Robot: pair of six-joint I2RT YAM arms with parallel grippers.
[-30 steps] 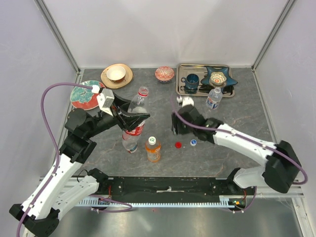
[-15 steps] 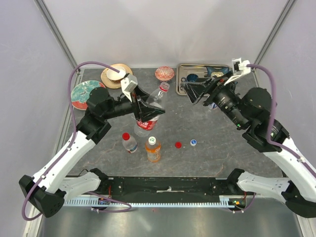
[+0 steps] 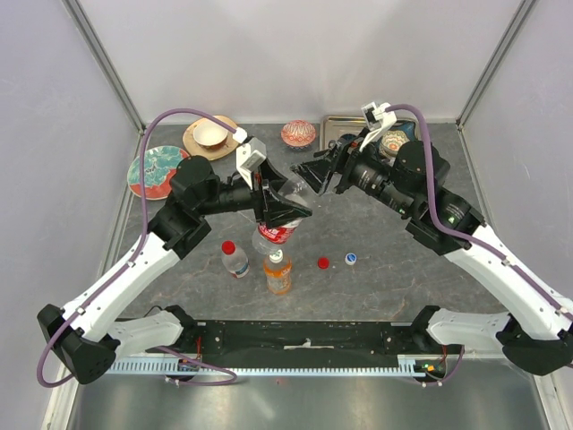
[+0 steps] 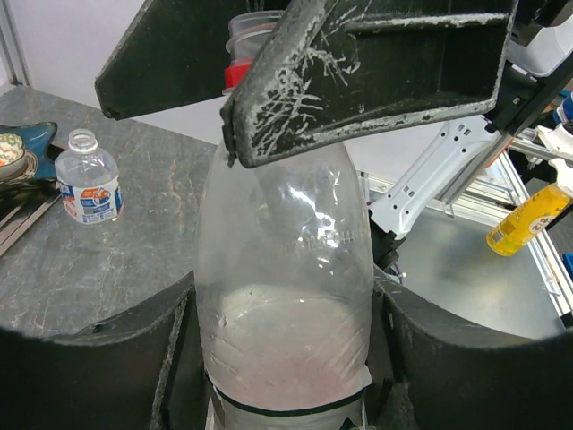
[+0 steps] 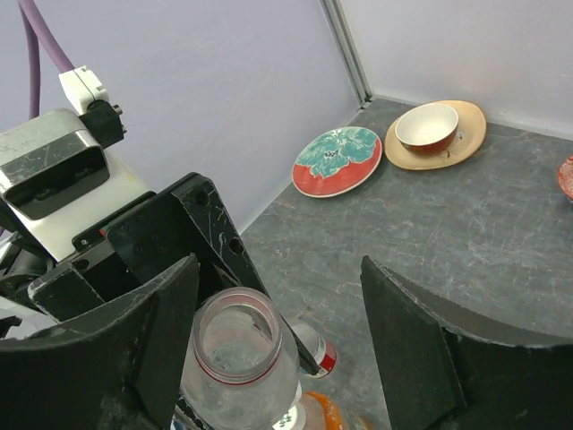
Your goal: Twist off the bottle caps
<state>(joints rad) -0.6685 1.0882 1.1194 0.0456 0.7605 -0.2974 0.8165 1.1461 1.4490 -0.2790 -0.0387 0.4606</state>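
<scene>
- Clear red-labelled bottle [image 3: 292, 193] hangs tilted above the table [image 3: 403, 269], pinched by the left gripper [image 3: 279, 213] to stop it turning.
- The right gripper [image 3: 312, 172] is spread around its neck, which looks capless.

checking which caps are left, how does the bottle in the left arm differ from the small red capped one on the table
The held bottle has an open, capless mouth; the small bottle wears its red cap. The held bottle is tilted in the left jaws, off the table; the small bottle stands upright on it. The held bottle is bigger. Both are clear, labelled plastic.
</scene>
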